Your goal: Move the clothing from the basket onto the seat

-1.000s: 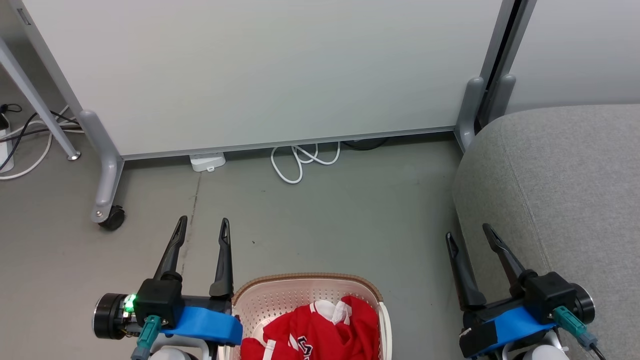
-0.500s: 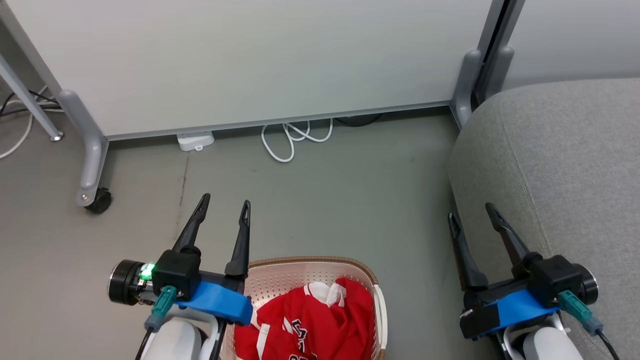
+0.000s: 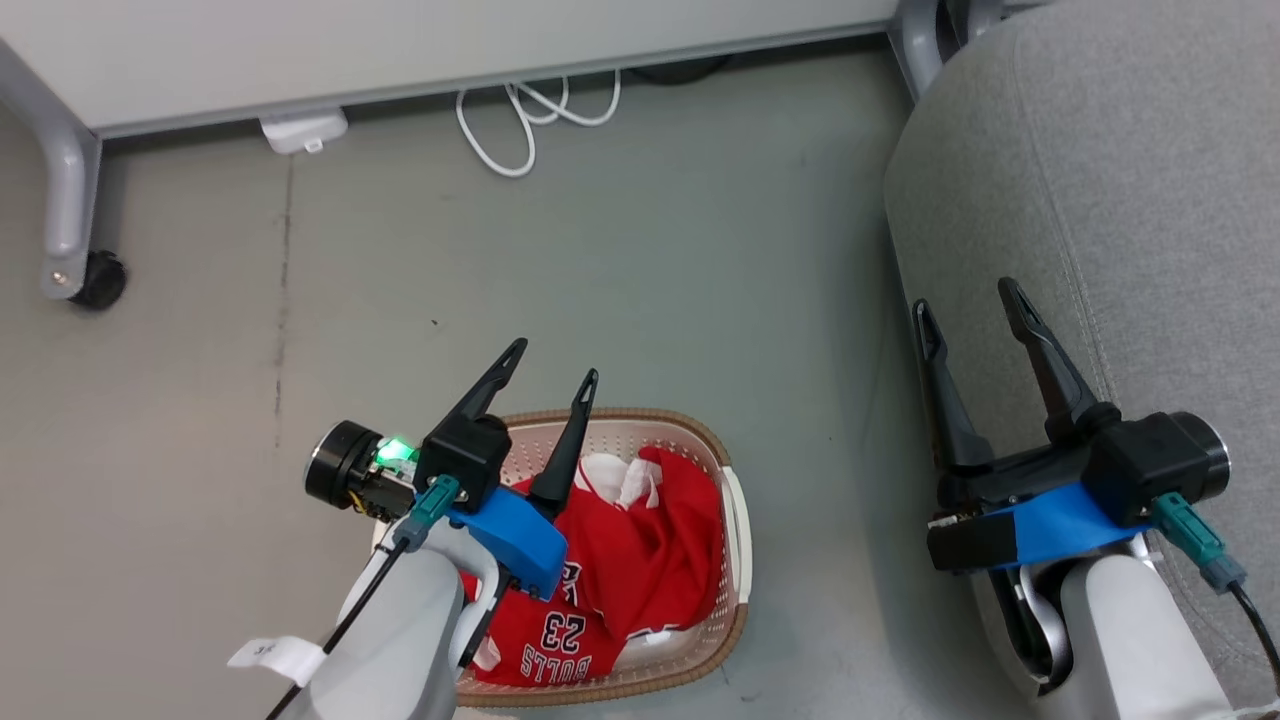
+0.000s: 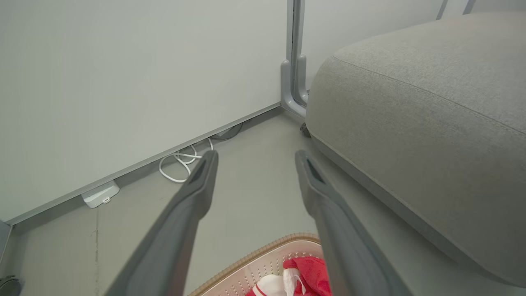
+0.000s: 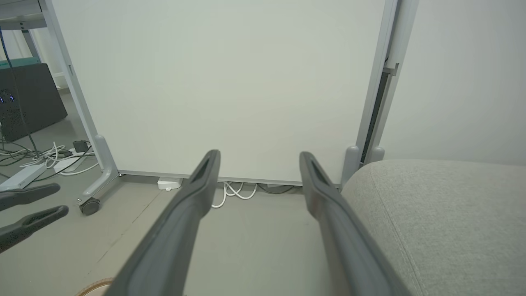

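Note:
Red clothing (image 3: 640, 560) with white trim and a black 23 lies crumpled in the cream perforated basket (image 3: 735, 560) on the floor; a corner of the red clothing (image 4: 308, 273) and the basket rim (image 4: 263, 251) also show in the left wrist view. My left gripper (image 3: 555, 360) hovers open over the basket's far left part, fingers pointing away, holding nothing; the left gripper (image 4: 254, 158) shows spread fingers. My right gripper (image 3: 968, 295) is open and empty beside the grey seat (image 3: 1120, 170), its right finger over the seat's edge. The right gripper (image 5: 259, 158) points at the panel, with the seat (image 5: 444, 213) to its right.
A pale partition panel (image 5: 222, 82) on castor feet (image 3: 95, 280) stands ahead, with a coiled white cable (image 3: 520, 115) and a white adapter (image 3: 300, 130) at its base. Bare grey floor (image 3: 650, 270) lies between the basket, the panel and the seat. More cables (image 5: 41, 156) lie far left.
The head camera has tilted down, so the whole basket has come into view. My left gripper has shifted right, from beside the basket's left rim to above the clothing. Both grippers stay open.

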Robot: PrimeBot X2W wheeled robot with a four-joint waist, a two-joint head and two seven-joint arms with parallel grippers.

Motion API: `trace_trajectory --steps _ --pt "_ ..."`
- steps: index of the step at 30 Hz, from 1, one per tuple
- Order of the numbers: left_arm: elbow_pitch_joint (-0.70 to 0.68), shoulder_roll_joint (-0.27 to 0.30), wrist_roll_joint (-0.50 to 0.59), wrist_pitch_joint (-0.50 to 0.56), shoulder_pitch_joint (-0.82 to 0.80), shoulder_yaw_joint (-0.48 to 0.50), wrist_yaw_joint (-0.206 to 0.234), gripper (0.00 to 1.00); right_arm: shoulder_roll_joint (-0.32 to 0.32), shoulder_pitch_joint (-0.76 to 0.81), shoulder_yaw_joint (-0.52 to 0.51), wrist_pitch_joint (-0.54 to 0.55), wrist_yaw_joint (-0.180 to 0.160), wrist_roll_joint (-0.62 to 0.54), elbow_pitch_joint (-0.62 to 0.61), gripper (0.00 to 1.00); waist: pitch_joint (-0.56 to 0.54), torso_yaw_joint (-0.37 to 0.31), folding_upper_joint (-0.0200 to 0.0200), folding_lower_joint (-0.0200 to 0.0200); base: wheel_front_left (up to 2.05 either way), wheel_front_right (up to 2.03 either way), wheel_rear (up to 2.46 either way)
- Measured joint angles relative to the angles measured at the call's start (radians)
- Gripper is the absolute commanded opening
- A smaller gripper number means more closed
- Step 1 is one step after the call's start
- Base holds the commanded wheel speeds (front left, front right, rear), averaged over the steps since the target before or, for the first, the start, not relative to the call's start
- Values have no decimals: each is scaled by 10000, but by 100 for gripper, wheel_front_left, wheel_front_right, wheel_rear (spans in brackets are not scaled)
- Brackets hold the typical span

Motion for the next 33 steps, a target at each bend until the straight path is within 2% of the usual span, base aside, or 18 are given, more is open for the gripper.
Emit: trace_trajectory --steps 14,15,20,26,33 --pt "3202 349 -2493 2 -2249 -3580 -4 100 -4 -1176 104 2 2 -265 -495 100 2378 -560 0 1 0 0 0" --pt "3693 305 -2945 21 -2555 -4132 -4 100 -4 -1286 71 2 2 -324 -571 100 2689 -600 0 1 0 0 0" --pt "4495 299 -4134 184 -3196 -5275 -4 100 -6 -1541 10 2 2 -529 -846 100 3447 -662 0 1 0 0 0" --pt "5124 520 -5327 842 -3835 -6380 -4 100 -4 -1804 -8 2 6 -696 -1131 100 4301 -696 0 0 0 0 0" --pt "5609 675 -6450 1732 -4315 -7150 -4 100 -6 -1881 -207 0 10 -892 -1476 100 5096 -710 0 0 0 0 0"
